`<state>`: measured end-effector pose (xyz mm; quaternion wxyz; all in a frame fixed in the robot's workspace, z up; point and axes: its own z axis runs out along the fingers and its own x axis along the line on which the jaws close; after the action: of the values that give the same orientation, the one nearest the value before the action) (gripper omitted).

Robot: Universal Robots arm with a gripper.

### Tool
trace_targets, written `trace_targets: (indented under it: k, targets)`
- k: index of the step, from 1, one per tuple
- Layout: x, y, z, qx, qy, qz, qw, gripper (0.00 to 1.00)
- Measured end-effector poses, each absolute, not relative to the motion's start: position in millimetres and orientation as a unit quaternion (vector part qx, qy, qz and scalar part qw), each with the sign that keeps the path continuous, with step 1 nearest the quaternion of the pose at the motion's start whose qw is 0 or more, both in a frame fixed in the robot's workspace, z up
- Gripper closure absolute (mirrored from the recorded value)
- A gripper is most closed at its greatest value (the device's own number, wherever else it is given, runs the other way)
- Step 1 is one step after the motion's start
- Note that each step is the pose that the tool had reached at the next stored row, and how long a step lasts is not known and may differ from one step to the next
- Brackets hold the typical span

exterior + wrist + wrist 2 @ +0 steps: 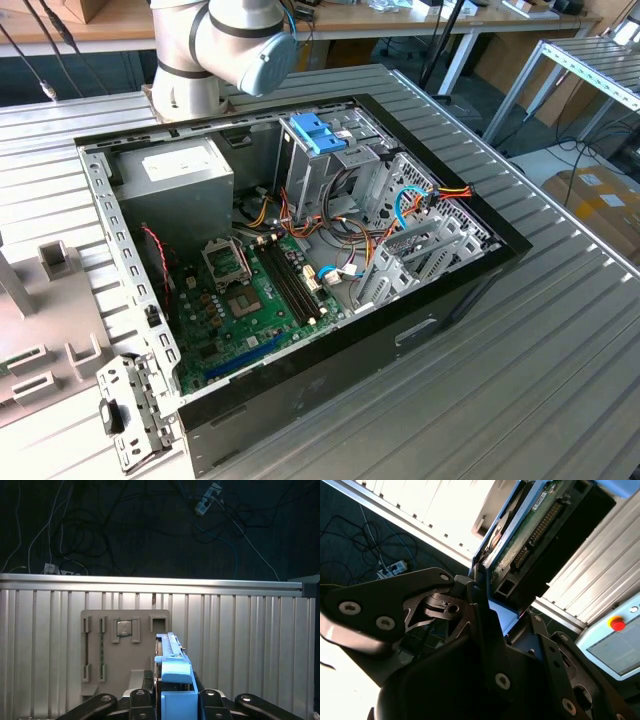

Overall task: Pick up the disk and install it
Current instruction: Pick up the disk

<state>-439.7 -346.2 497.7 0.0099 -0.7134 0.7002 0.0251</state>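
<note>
The disk point(172, 672) stands on edge in a pale blue carrier frame between my gripper's point(175, 700) two dark fingers, which are shut on it. It hangs well above the ribbed metal table. In the second wrist view the disk point(530, 530) shows edge-on, with its green circuit board, a black connector and a blue rail, held in the black linkage of the gripper point(487, 597). The open computer case point(110, 250) lies on the table in the exterior view, with its drive bays point(400, 230) at the exterior view's right.
A grey parts holder point(125, 650) with slots lies on the table under the disk, and appears as the grey holder point(40, 330) at the exterior view's left. The case holds a grey power supply point(185, 175), a motherboard point(250, 300) and a blue bay latch point(320, 135). A loose metal bracket point(130, 410) lies nearby.
</note>
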Motion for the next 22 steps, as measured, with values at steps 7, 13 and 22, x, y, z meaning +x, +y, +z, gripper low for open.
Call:
trace_targets:
  k: [7,13,22]
  targets:
    - [-438.8,-347.5,497.7,-0.713,0.700,0.025,0.010,0.63]
    - [-437.9,-348.4,497.6,-0.713,0.700,0.025,0.010,0.63]
    - [-436.8,-349.3,497.5,-0.713,0.700,0.025,0.010,0.63]
